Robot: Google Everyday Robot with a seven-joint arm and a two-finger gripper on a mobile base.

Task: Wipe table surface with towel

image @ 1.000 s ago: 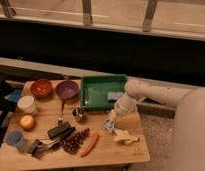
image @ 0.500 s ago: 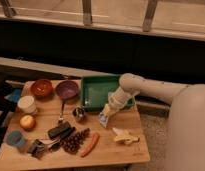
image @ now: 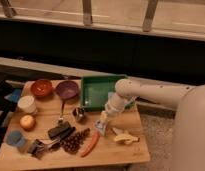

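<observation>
My gripper [image: 101,124] hangs from the white arm [image: 146,92] that reaches in from the right. It is low over the wooden table [image: 116,152], just in front of the green tray [image: 96,90]. Something small and bluish shows at its tip; I cannot tell what it is or whether it is held. A blue cloth-like thing [image: 14,95], possibly the towel, lies at the table's far left edge, well away from the gripper.
On the table are a red bowl [image: 42,88], a purple bowl [image: 67,90], a white cup [image: 27,104], an orange [image: 27,122], a blue cup [image: 15,138], a metal cup [image: 79,114], dark grapes [image: 73,141], an orange-red carrot [image: 90,144] and a banana [image: 125,135].
The gripper has moved left, from beside the banana to the spot in front of the tray. The arm's elbow has swung back over the tray. The objects have not moved.
</observation>
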